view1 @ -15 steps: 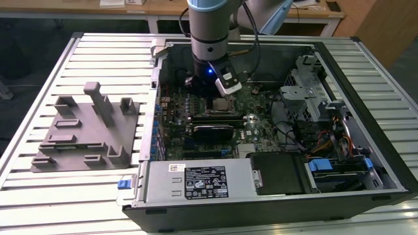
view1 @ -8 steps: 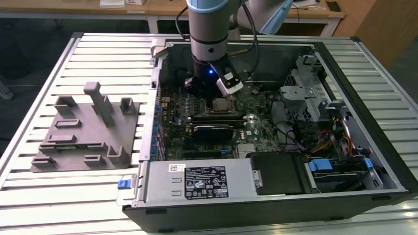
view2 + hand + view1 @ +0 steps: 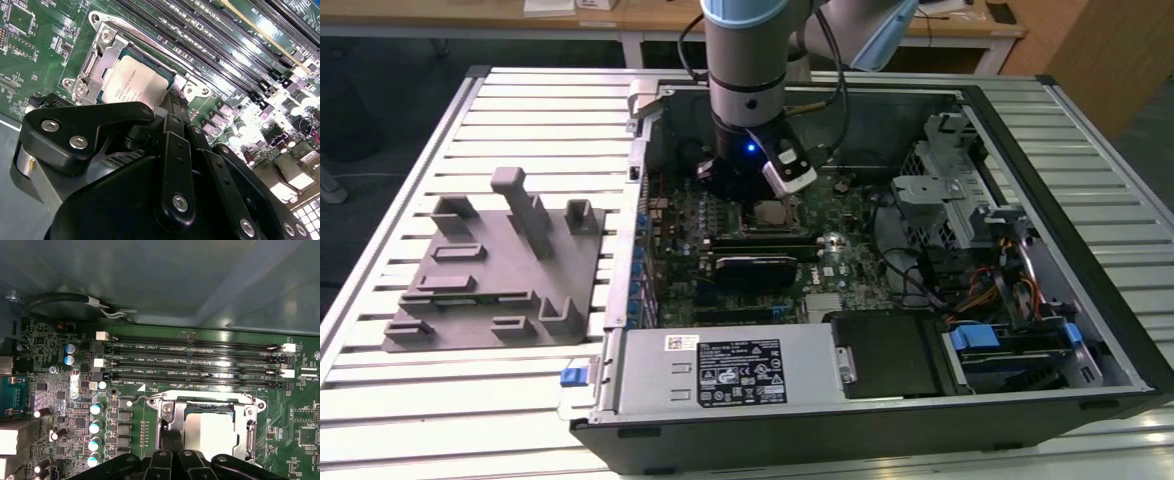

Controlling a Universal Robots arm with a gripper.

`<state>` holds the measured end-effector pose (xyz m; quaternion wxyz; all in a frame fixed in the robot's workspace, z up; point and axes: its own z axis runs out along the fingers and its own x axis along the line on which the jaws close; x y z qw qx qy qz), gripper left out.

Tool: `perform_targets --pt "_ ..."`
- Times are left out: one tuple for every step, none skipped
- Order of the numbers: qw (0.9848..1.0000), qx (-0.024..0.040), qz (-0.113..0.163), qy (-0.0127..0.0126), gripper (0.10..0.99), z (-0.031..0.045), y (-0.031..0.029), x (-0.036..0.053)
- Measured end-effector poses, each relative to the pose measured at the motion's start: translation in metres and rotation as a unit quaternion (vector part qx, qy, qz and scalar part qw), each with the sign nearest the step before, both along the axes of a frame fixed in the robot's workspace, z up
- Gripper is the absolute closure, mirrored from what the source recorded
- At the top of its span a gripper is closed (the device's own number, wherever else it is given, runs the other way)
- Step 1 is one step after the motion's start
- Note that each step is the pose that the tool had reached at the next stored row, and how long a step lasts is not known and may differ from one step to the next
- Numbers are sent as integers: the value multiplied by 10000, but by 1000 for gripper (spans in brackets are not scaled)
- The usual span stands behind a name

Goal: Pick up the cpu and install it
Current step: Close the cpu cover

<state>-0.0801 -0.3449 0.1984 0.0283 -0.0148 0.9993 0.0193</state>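
The cpu (image 3: 131, 80) is a small square chip with a pale silvery top. It lies flat inside the metal-rimmed socket frame (image 3: 93, 62) on the green motherboard. In the first wrist view the cpu (image 3: 210, 432) shows within the frame (image 3: 169, 412), and in the exterior view the cpu (image 3: 777, 211) lies just below the arm's tool. My gripper (image 3: 171, 441) hangs right over the socket, its two black fingers pressed together beside the chip's edge with nothing between them. In the second wrist view the gripper (image 3: 173, 102) and its black linkage cover part of the socket.
The open computer case (image 3: 1067, 110) lies on a slatted metal table. A grey moulded fixture (image 3: 494, 265) with upright blocks stands on the exterior view's left. Memory slots (image 3: 195, 360) run beside the socket. A drive cage and cables (image 3: 974, 250) fill the case's right side.
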Motion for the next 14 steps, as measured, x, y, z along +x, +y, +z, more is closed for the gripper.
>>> perform_targets --pt "10000 0 0 0 980 0 0 0" --pt "10000 1 0 0 980 -1 0 0" --pt "10000 1 0 -1 980 -1 0 0" --pt "10000 2 0 -1 980 -1 0 0" --pt "10000 2 0 -1 980 -2 0 0" --pt "10000 1 0 -1 980 -2 0 0" --pt "10000 1 0 -1 980 -2 0 0" --pt "10000 1 0 0 980 -2 0 0" --pt "10000 1 0 -1 980 -3 0 0" --pt "10000 1 0 -1 980 -3 0 0" --pt "10000 1 0 -1 980 -3 0 0" --pt "10000 2 0 -1 980 -2 0 0" --pt "10000 3 0 -2 980 2 1 0" --pt "10000 3 0 -2 980 10 1 1"
